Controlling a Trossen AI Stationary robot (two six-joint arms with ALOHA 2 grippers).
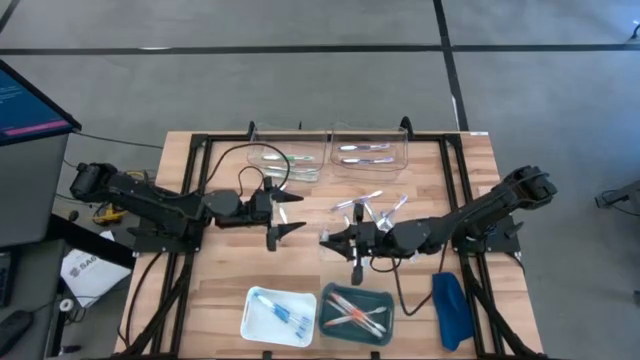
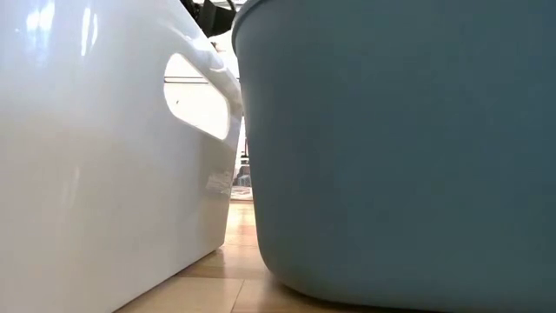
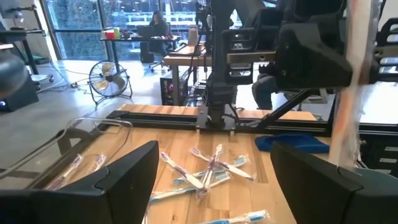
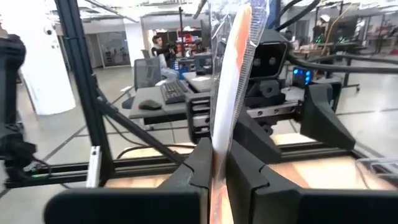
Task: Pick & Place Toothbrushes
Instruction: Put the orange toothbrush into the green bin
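My right fingers [image 4: 214, 168] pinch a wrapped orange toothbrush [image 4: 231, 81] that stands upright between them, over the middle of the table [image 1: 215, 280], near the teal bin [image 1: 356, 312]. My left fingers [image 1: 287, 215] spread wide and hold nothing — they hang near the clear trays [image 1: 370, 150]. A loose pile of toothbrushes [image 3: 205, 171] lies on the wood between my arms; more lie in the white bin [image 1: 279, 315] and the teal one.
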